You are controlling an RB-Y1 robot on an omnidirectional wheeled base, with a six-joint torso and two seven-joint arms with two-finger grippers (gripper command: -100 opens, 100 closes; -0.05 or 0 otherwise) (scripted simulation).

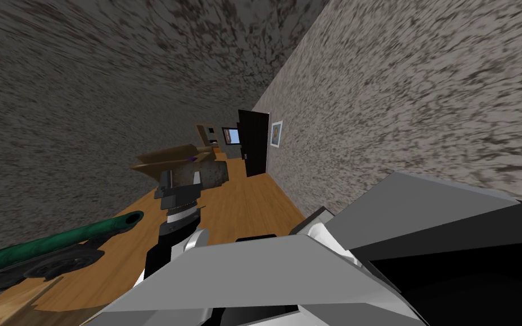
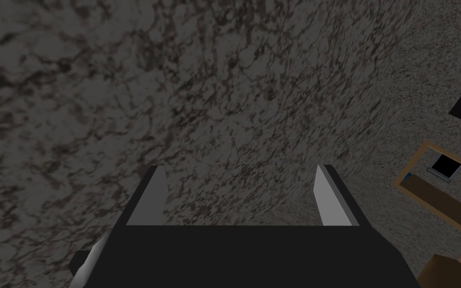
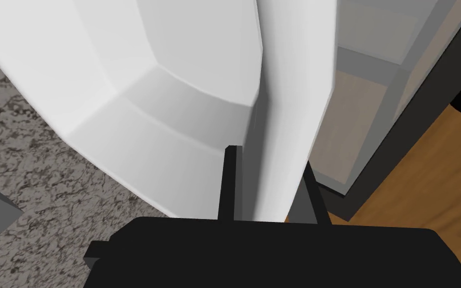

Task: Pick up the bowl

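white and faceted, what i take for the bowl is up at the right gripper, its thin wall clenched between the fingers; it looks stiff, light and slick, so the rim is the place to hold, kept level. the left gripper reaches ahead, fingers spread, grasping nothing.

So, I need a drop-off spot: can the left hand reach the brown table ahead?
Probably not yet. The left hand, open, points at the dark speckled wall, and the brown table seems farther down the wooden floor; an open brown box blocks the way.
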